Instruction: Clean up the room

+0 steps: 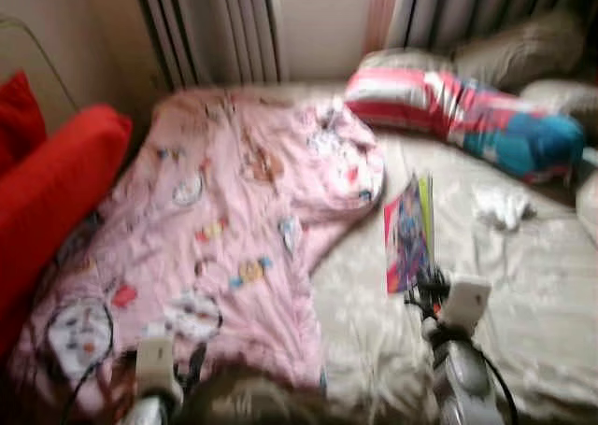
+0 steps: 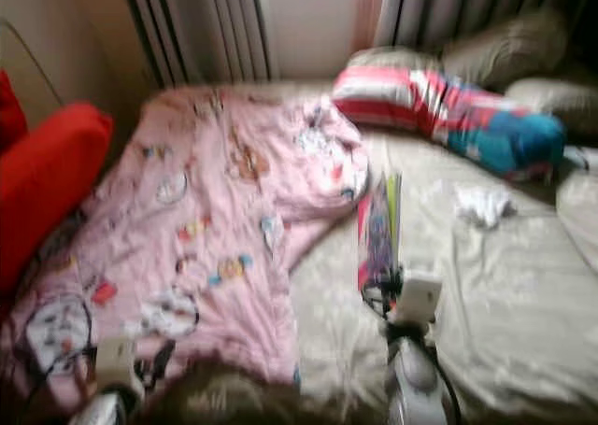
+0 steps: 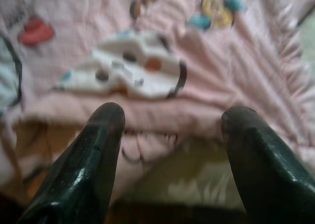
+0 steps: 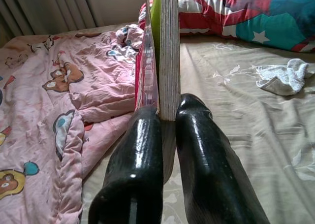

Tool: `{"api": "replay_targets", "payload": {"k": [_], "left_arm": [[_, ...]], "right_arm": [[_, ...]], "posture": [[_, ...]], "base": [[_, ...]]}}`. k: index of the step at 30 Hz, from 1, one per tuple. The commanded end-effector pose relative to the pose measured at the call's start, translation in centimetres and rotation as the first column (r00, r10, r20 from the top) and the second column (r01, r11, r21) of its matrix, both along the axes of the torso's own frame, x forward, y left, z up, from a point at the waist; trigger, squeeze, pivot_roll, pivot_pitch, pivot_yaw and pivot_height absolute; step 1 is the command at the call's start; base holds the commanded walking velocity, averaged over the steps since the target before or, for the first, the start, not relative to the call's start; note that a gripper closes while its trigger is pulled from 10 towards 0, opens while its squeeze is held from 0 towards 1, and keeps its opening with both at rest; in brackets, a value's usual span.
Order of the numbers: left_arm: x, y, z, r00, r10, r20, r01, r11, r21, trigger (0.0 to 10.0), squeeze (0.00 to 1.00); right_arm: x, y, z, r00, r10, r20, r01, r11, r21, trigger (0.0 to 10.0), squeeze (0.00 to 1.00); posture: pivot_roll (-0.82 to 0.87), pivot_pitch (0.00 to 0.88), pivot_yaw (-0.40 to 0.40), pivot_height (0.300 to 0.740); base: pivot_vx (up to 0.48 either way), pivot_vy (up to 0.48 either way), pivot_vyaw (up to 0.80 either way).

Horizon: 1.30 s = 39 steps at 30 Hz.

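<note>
Left eye view, bed: you are looking down on a beige sheet (image 1: 523, 294) filling the right half of the frame, blurred.
Left eye view, quilt: a pink quilt (image 1: 215, 229) with cartoon prints is lying across the left and middle, reaching from the upper middle to the lower left.
Left eye view, cushion: a red cushion (image 1: 51, 196) is sitting at the left edge, touching the quilt.
Left eye view, pillow: a striped red, white and blue pillow (image 1: 467, 117) is lying at the upper right.
Left eye view, sock: a white sock (image 1: 503, 206) is lying on the sheet at right of centre, apart from the book.
Left eye view, book: a thin book (image 1: 409, 233) is standing on edge just right of the quilt's edge, above your right arm at the lower right.
Left eye view, left arm: it is showing at the lower left, over the quilt's near edge.
Left wrist view, left gripper (image 3: 172, 130): its two fingers are spread wide and released, hovering over the quilt's hem.
Right wrist view, right gripper (image 4: 167, 118): its fingers are pinching the book's lower edge, one on each side, holding it upright in mid-frame with page edges facing you.
</note>
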<state>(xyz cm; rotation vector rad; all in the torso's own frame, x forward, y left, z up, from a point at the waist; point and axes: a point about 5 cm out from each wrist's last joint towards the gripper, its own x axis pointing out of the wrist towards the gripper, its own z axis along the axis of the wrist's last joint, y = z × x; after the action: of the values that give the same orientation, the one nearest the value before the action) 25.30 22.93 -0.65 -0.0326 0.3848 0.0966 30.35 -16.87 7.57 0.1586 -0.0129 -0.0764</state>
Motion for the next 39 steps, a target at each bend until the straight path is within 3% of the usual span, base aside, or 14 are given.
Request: {"api": "replay_targets", "payload": {"k": [1,4,7,12,19,39], "left_arm": [[-1.3,0.8,-1.3,0.996,0.032,-0.082,-0.032,0.999,0.000,10.0,0.00],[-1.8,0.8,-2.1,0.991,0.026,-0.128,-0.025,1.000,0.012,10.0,0.00],[-3.1,0.9,-3.5,0.974,0.027,-0.226,-0.023,0.999,0.023,10.0,0.00],[-5.1,1.1,-5.1,0.940,0.049,-0.338,-0.037,0.998,0.042,10.0,0.00],[-6.8,0.9,-6.2,0.915,0.047,-0.400,-0.039,0.999,0.029,10.0,0.00],[-8.7,1.0,-7.1,0.891,0.058,-0.450,-0.060,0.998,0.011,10.0,0.00]], "right_arm": [[0.0,0.3,0.1,1.000,0.005,0.016,-0.005,1.000,-0.002,10.0,0.00],[-0.1,0.5,-0.3,1.000,0.011,-0.003,-0.011,1.000,-0.007,10.0,0.00],[-0.3,0.4,-2.1,0.996,0.007,-0.091,-0.010,0.999,-0.030,10.0,0.00],[-0.6,-0.3,-2.4,0.995,-0.016,-0.098,0.015,1.000,-0.011,10.0,0.00],[-0.7,-0.2,-2.5,0.996,-0.026,-0.090,0.025,1.000,-0.014,10.0,0.00],[-1.0,0.1,-3.0,0.994,-0.021,-0.110,0.020,1.000,-0.011,10.0,0.00]], "posture": [[0.01,0.118,0.040,0.740],[0.01,0.117,0.041,0.740],[0.02,0.118,0.044,0.740],[0.02,0.135,0.049,0.740],[0.00,0.154,0.064,0.740],[0.01,0.172,0.061,0.740]], "base": [[0.000,0.000,0.00],[0.000,0.000,0.00],[0.000,0.000,0.00],[0.000,0.000,0.00],[0.000,0.000,0.00],[0.000,0.000,0.00]]}}
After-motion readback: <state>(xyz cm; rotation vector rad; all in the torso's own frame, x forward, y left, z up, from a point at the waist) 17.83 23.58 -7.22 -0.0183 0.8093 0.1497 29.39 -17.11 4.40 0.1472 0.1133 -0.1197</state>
